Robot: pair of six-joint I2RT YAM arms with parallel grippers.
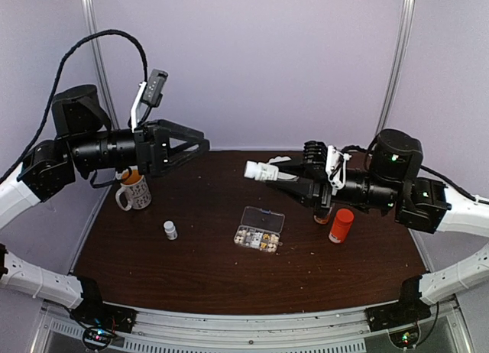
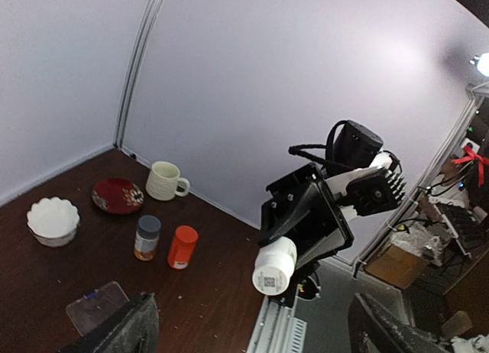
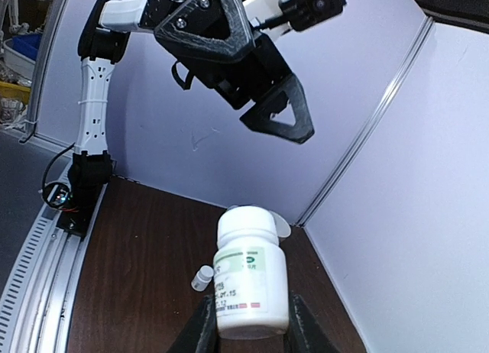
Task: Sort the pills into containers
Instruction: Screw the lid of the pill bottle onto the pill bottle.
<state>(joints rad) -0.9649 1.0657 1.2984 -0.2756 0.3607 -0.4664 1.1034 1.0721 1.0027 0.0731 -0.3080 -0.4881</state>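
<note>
Presently, the left fingers [image 2: 134, 330] are spread wide and hold nothing. They hang in the air above the left side of the bench [image 1: 199, 269], over a patterned mug [image 1: 136, 192] that stands near the far-left edge. The right fingers [image 3: 197, 334] pinch a white bottle [image 3: 248, 280] around its body. The bottle is clear of the bench, above its right half, lying roughly level and pointing toward the left arm. The pill organizer [image 1: 260, 229], a clear box, lies flat near the middle of the bench, slightly right of centre. The pills [image 1: 256, 238] show as pale specks in its near compartments, too small to count. A small white bottle [image 1: 170, 230] stands upright to the organizer's left, well apart from it. An orange bottle [image 1: 341, 225] stands upright to the organizer's right. A grey-capped bottle [image 2: 147, 238] stands just beside the orange one. Toward the far-right corner sit a red plate [image 2: 118, 195], a white scalloped bowl [image 2: 53, 219] and a cream mug [image 2: 164, 180].
</note>
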